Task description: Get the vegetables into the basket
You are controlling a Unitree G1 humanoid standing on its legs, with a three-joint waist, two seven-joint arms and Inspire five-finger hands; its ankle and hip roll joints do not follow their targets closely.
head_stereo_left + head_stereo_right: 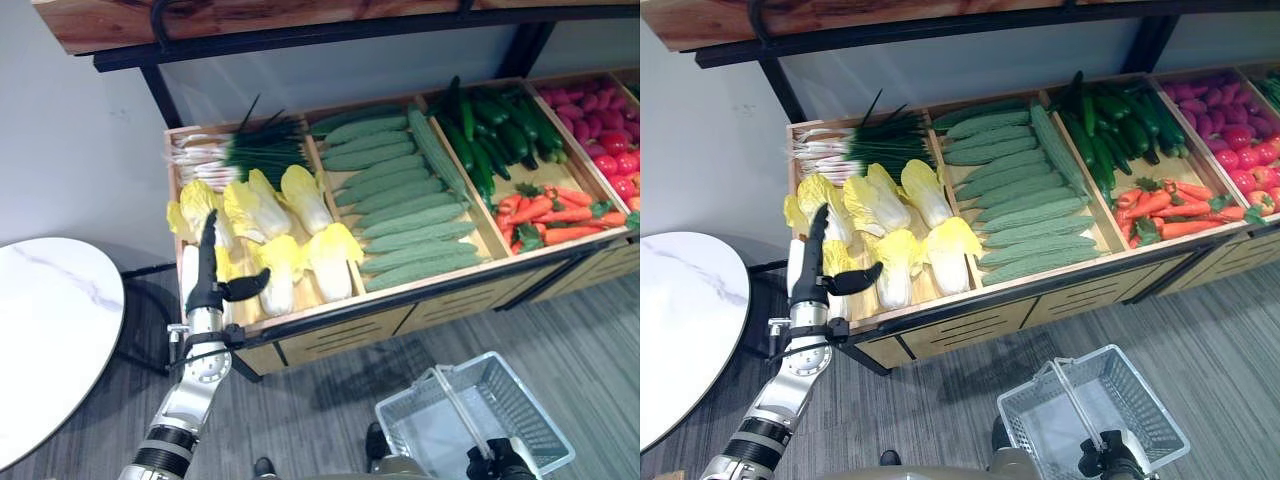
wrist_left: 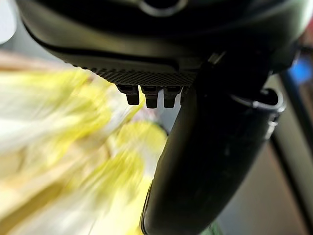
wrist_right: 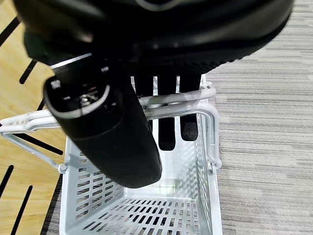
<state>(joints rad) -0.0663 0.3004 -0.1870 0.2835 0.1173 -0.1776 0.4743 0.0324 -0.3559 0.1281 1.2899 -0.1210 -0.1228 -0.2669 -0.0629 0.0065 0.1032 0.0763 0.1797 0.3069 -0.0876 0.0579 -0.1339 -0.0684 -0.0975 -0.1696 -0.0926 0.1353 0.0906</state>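
Several pale yellow napa cabbages [image 1: 300,225] lie in the leftmost wooden crate [image 1: 178,135] of the vegetable stand. My left hand [image 1: 207,268] stands open at that crate's front left corner, fingers straight and pointing up over the cabbages [image 2: 73,147], thumb [image 2: 210,161] stuck out sideways. It holds nothing. Low on the right, my right hand [image 1: 500,462] is shut on the handle [image 3: 195,98] of a white plastic basket [image 1: 535,405], which hangs empty above the floor in front of the stand.
Scallions [image 1: 240,150] lie behind the cabbages. To the right come crates of light green cucumbers [image 1: 400,195], dark green cucumbers [image 1: 495,130], carrots [image 1: 550,212] and red vegetables [image 1: 600,130]. A round white table [image 1: 50,340] stands left. A wooden shelf [image 1: 300,15] overhangs the stand.
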